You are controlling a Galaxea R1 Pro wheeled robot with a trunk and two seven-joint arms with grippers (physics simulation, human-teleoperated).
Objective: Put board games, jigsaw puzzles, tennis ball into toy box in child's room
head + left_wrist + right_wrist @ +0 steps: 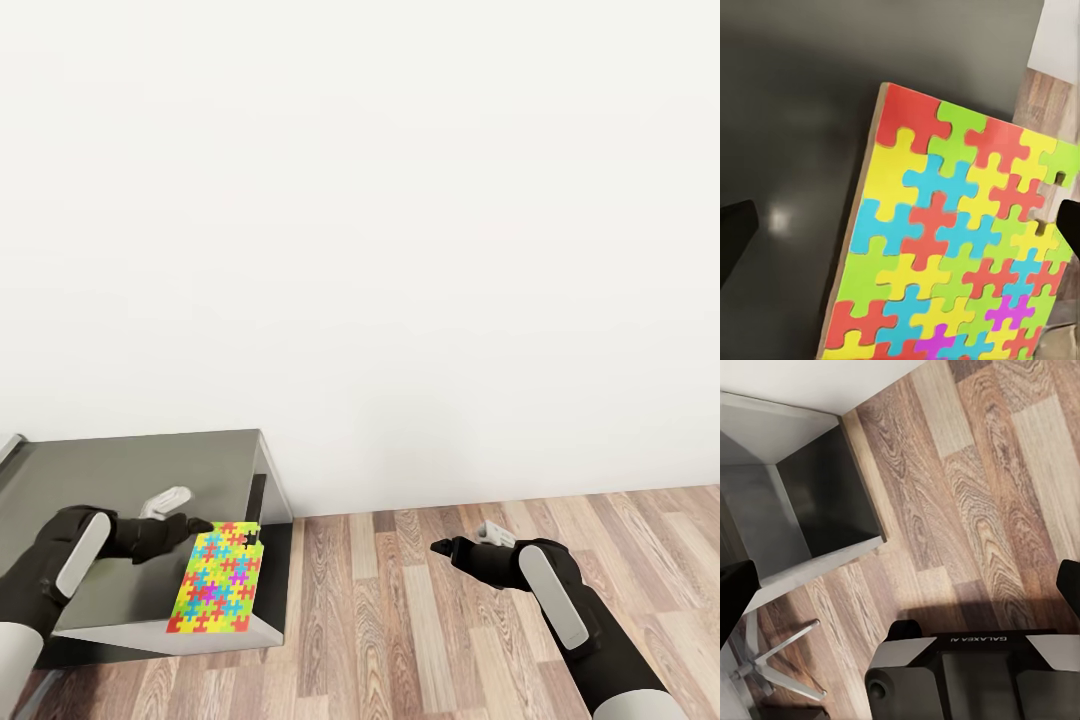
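I'm hovering my left gripper [205, 524], fingers spread, over the jigsaw puzzle box [216, 582] lying near the dark grey table's [140, 470] corner (not gripped); my right gripper [445, 547] is hanging over the wood floor [420, 600], fingers apart.

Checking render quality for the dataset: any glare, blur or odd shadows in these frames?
Head view: sharp, evenly lit; the white wall is nearly featureless. Left wrist view: soft blur overall, a small bright glare spot on the dark table beside the jigsaw puzzle. Right wrist view: crisp wood grain, with a broad soft shadow on the floor above the robot's base.
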